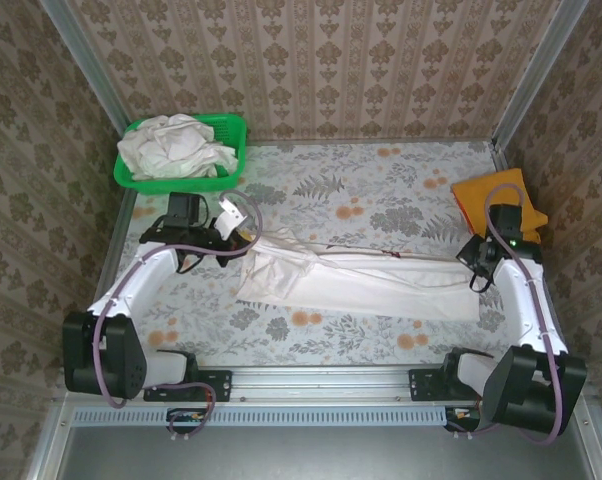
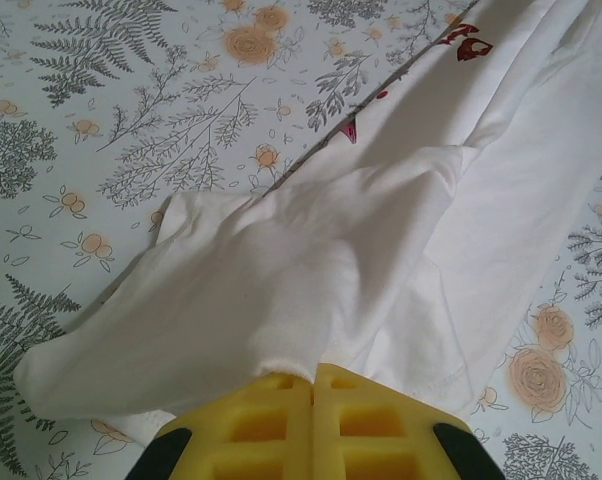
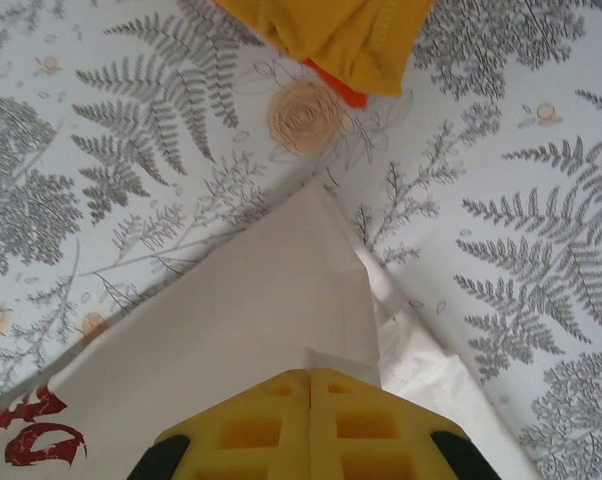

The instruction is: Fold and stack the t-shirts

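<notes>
The off-white t-shirt (image 1: pixel 361 280) I am working with lies drawn out in a long, narrow band across the near half of the table (image 1: pixel 381 180), running from my left side to my right. It is plain on the upper face, with soft creases and one layer folded over another towards the left end. A red print (image 2: pixel 468 45) peeks out along its far edge, and my right wrist camera catches another patch of that print (image 3: pixel 36 440) at the lower left.

My left gripper (image 1: pixel 243 238) has its yellow fingers pressed together on the left end of this shirt. From the left wrist, the cloth (image 2: pixel 311 260) bunches straight out from between the closed fingertips (image 2: pixel 312 385) and fans away across the table. My right gripper (image 1: pixel 478 275) is likewise clamped on the right end. There a pointed corner of the fabric (image 3: pixel 231 320) rises from its pinched tips (image 3: pixel 310 385).

An orange t-shirt (image 1: pixel 491 195) lies at the far right of the table, just beyond my right gripper and apart from the white shirt's corner (image 3: pixel 331 30). A heap of off-white t-shirts (image 1: pixel 176 145) fills the green basket (image 1: pixel 231 125) at the far left corner, beyond my left gripper.
</notes>
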